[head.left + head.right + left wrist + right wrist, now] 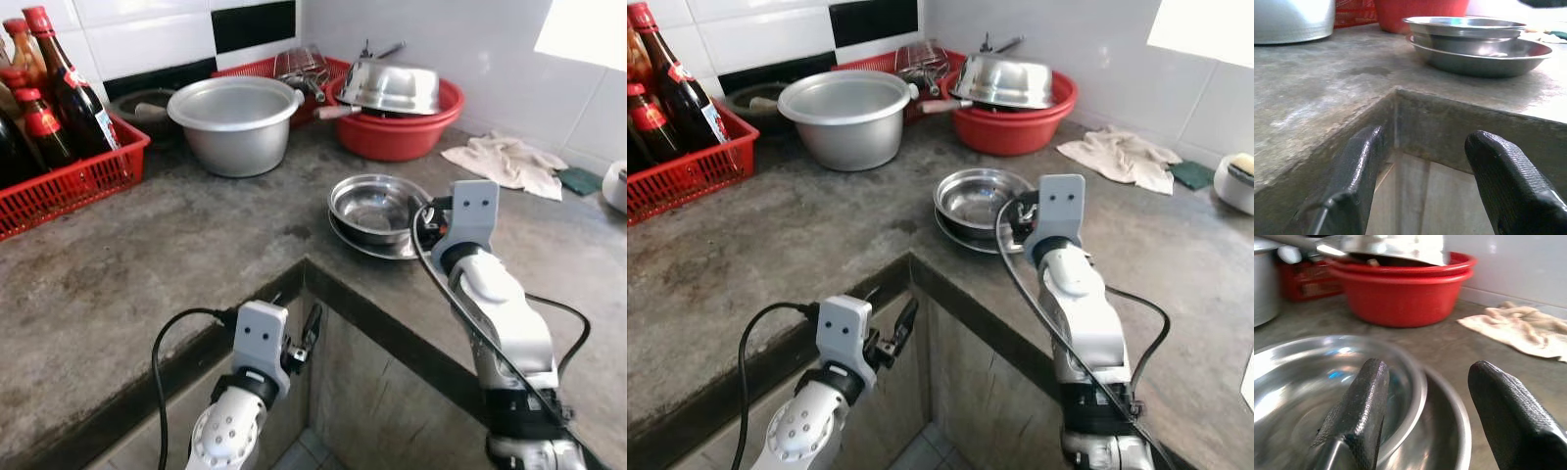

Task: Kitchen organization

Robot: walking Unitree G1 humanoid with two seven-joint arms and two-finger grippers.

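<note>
A small steel bowl (370, 205) sits nested in a wider steel dish (392, 248) on the concrete counter (147, 255), near its inner corner. My right gripper (1427, 369) is open at the bowl's right side. In the right wrist view one finger (1364, 406) hangs over the bowl's inside, while the other lies outside the rims. Nothing is gripped. My left gripper (1422, 142) is open and empty, low in the recess under the counter's edge (1449, 110), pointing at the corner with the stacked bowls (1474, 44) above and beyond it.
A large aluminium pot (235, 122) stands at the back. A red basin (397, 132) holds an upturned steel bowl (390, 86). A red crate (73, 181) with sauce bottles (73, 93) is at the left. A crumpled cloth (509, 162) and a green sponge (583, 181) lie at the right.
</note>
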